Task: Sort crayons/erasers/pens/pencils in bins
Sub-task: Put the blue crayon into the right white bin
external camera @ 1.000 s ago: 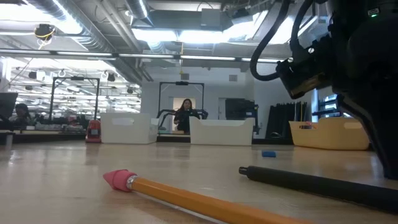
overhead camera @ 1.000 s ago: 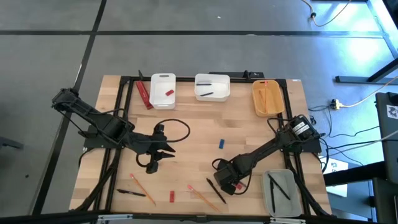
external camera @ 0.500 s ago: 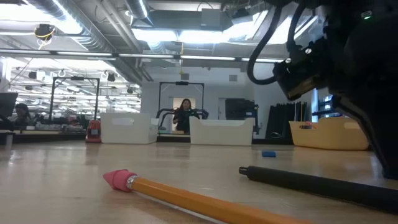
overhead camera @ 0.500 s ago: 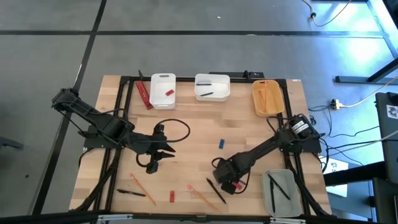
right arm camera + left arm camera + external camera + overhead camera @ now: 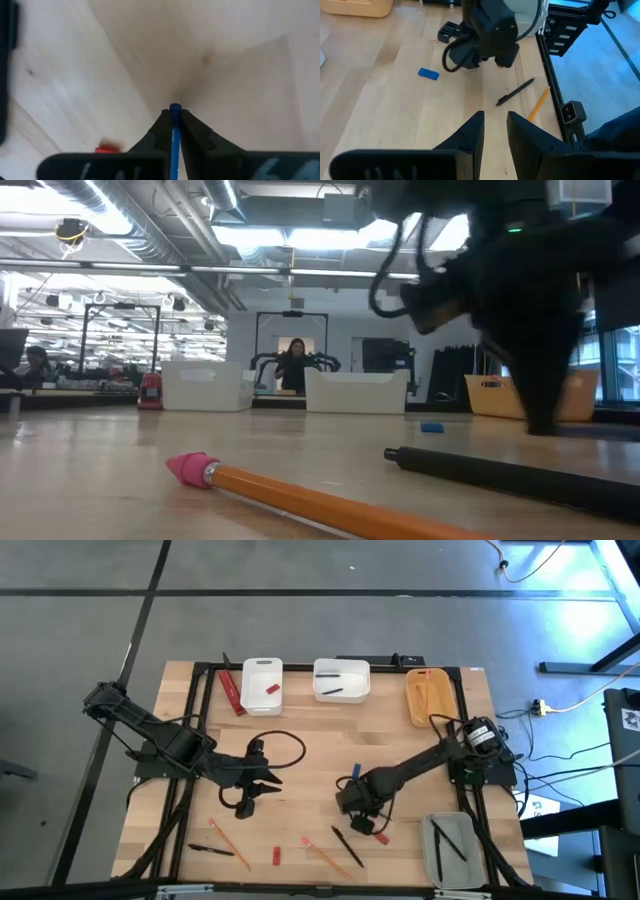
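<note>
Some things are already in the bins. Pens and pencils still lie on the surface near the front. The right claw is over the middle of the surface, pinched tight on a thin blue stick. The left claw waits above bare wood, open a little and holding nothing.

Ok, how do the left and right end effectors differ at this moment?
The left end effector is open, fingers apart with nothing between them; the right end effector is shut on a thin blue stick. The left is over the left half of the wooden table, the right over the right half. Both are dark and two-fingered.
</note>
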